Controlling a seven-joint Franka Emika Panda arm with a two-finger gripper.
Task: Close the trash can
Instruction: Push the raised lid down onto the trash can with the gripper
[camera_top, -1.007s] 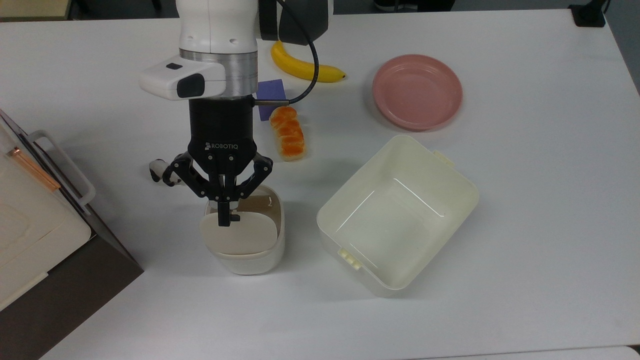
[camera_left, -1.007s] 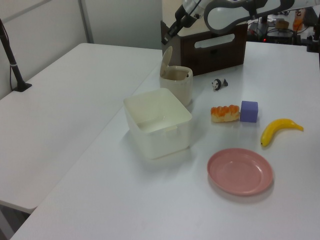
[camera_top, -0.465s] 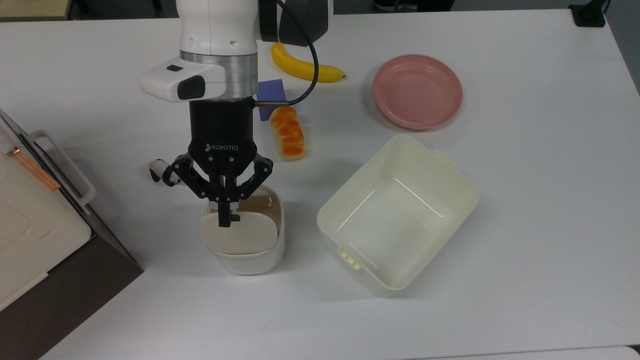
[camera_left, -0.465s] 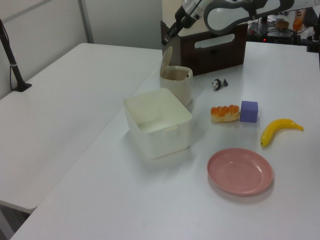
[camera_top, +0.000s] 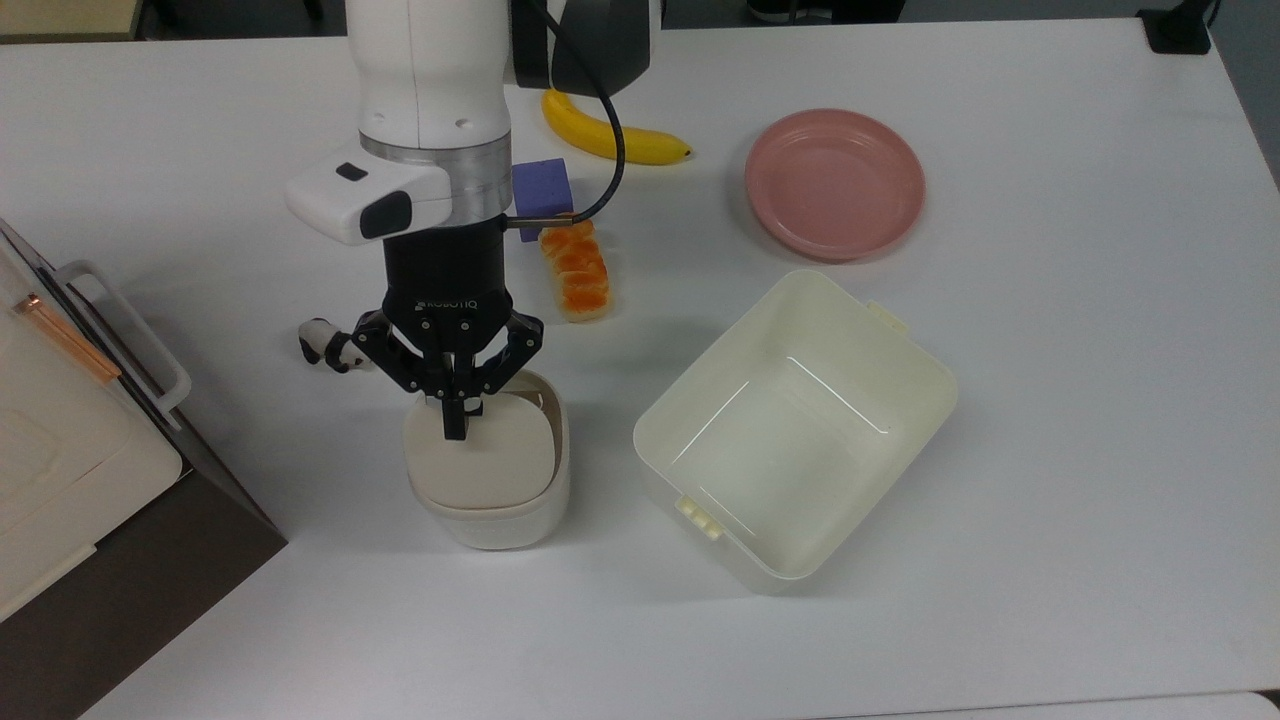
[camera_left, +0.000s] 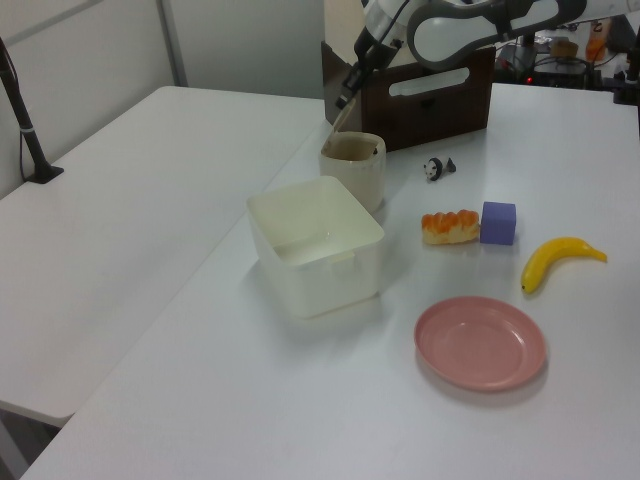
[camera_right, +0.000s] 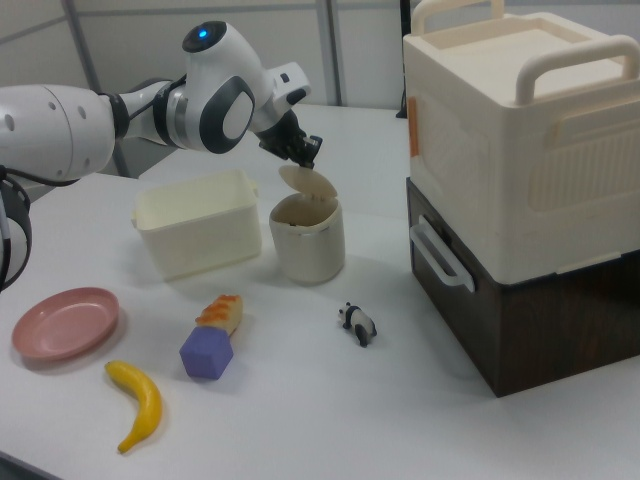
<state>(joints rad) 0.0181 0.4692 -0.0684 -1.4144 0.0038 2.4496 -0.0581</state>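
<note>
So the trash can (camera_top: 490, 470) sits on the white desk (camera_top: 1050, 420), just beside the bigger lidless cream tub (camera_top: 795, 430), which is on the top view's right of it. Its beige lid (camera_top: 482, 462) is partway down, tilted over the opening but not flat yet; in the right view you can see it angled up from the rim (camera_right: 309, 183) with a gap under it. The claw (camera_top: 455, 425) is right on top of that lid, fingers pinched together with nothing between them, tips touching the lid's upper surface near the edge closest to the arm. In the left view the claw (camera_left: 345, 102) comes in from above at a slant onto the raised lid (camera_left: 338, 122). A tiny panda figure (camera_top: 322, 346) stands near the can on the top view's left, partly tucked behind the claw's linkage. Further back there's an orange-topped bread piece (camera_top: 576, 272), a purple cube (camera_top: 541, 190) touching it or just about, a banana (camera_top: 610, 136) and a pink plate (camera_top: 835, 183) well apart from the can. A big cream box on a dark brown base (camera_right: 520, 190) takes up the right view's right side.
</note>
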